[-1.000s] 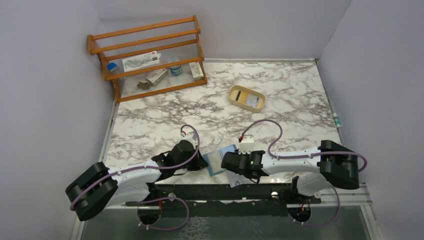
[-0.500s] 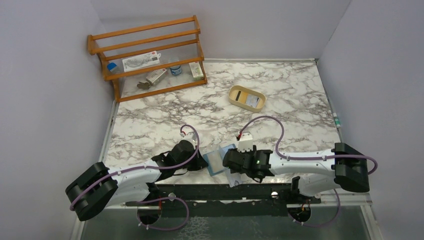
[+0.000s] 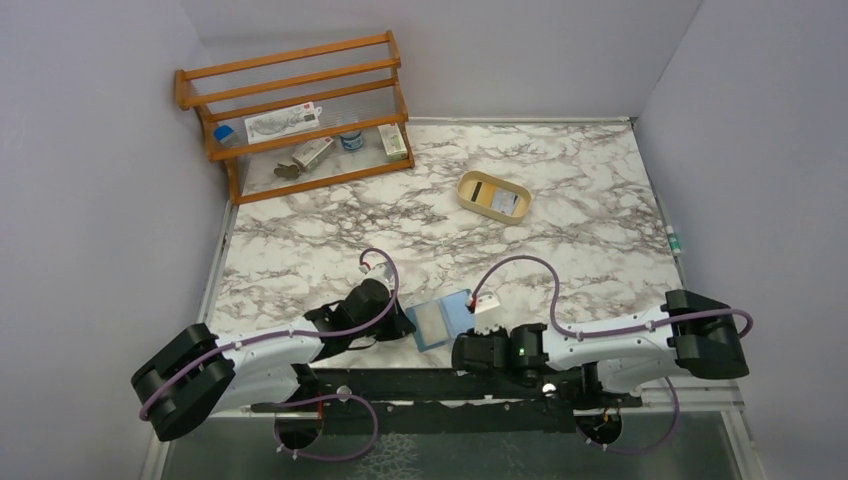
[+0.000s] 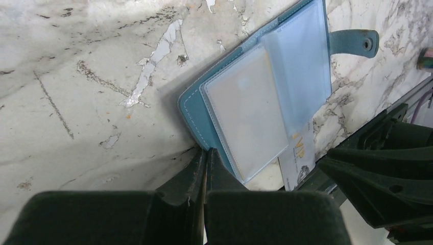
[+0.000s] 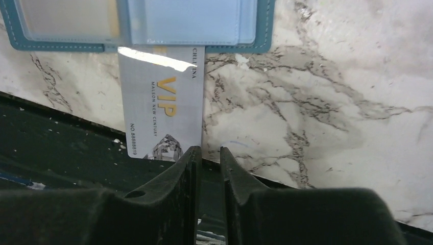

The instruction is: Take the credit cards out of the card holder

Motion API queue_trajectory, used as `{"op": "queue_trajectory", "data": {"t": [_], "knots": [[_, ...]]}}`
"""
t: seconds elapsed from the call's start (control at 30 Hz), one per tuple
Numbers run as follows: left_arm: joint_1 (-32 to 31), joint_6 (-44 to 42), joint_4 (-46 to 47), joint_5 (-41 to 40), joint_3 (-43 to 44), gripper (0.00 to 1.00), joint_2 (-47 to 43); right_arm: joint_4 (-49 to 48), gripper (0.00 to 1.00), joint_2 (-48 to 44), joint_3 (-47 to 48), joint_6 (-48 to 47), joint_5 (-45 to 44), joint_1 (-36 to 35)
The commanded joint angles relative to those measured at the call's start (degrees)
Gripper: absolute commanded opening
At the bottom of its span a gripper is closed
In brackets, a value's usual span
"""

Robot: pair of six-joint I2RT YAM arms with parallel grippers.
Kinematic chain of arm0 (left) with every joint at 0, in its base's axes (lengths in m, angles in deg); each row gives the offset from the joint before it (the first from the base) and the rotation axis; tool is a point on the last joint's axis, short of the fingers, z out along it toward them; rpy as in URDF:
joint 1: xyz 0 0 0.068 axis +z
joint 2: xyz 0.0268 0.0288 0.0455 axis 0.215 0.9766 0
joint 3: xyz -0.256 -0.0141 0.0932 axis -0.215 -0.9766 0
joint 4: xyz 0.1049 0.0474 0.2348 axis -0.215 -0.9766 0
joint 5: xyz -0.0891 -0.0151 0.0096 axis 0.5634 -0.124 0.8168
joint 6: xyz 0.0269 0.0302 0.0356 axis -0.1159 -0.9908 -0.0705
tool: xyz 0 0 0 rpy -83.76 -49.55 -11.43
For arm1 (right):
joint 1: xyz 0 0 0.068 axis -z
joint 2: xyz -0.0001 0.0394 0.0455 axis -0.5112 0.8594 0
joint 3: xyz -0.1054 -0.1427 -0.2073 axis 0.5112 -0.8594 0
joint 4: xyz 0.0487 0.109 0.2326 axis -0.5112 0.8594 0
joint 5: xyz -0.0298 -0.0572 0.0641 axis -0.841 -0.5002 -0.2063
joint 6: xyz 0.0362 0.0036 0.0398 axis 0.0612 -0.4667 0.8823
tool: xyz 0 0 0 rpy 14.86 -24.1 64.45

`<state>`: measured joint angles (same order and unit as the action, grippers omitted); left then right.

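The teal-blue card holder (image 3: 440, 319) lies open near the table's front edge, with clear sleeves facing up (image 4: 245, 112) and its snap tab (image 4: 357, 43) at the right side. A pale credit card marked VIP (image 5: 162, 109) sticks most of the way out of its near edge and overhangs the table's edge; it also shows in the left wrist view (image 4: 298, 155). My left gripper (image 3: 407, 326) is shut, with its tips (image 4: 205, 153) touching the holder's left edge. My right gripper (image 3: 463, 350) sits just in front of the card, its jaws (image 5: 207, 151) slightly apart with nothing between them.
A tan rounded tray (image 3: 493, 195) holding cards stands at the back right. A wooden rack (image 3: 300, 110) with small items stands at the back left. A black rail (image 3: 450, 385) runs along the near edge below the card.
My right gripper has drawn back from over the card holder toward the near edge, uncovering the holder. The left arm has not moved.
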<state>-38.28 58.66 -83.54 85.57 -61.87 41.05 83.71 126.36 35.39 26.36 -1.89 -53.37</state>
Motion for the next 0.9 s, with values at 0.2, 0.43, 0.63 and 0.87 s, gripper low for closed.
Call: {"op": "queue_trajectory", "data": {"t": [0.2, 0.43, 0.63, 0.87], "knots": [[-0.1, 0.9, -3.4, -3.7, 0.8, 0.0, 1.4, -1.0, 0.06, 5.0, 1.4, 2.6, 2.7, -4.4], [-0.1, 0.9, -2.8, -3.5, 0.9, 0.0, 2.4, -1.7, 0.04, 4.9, 0.7, 3.0, 3.6, -5.7], [-0.1, 1.0, -3.1, -3.6, 1.0, 0.0, 2.1, -4.5, 0.05, 7.1, 1.7, 1.9, 4.0, -6.4], [-0.1, 1.5, -3.1, -3.3, 0.4, 0.0, 1.9, -6.8, 0.05, 8.5, 0.5, 4.4, 1.0, -6.4]]}}
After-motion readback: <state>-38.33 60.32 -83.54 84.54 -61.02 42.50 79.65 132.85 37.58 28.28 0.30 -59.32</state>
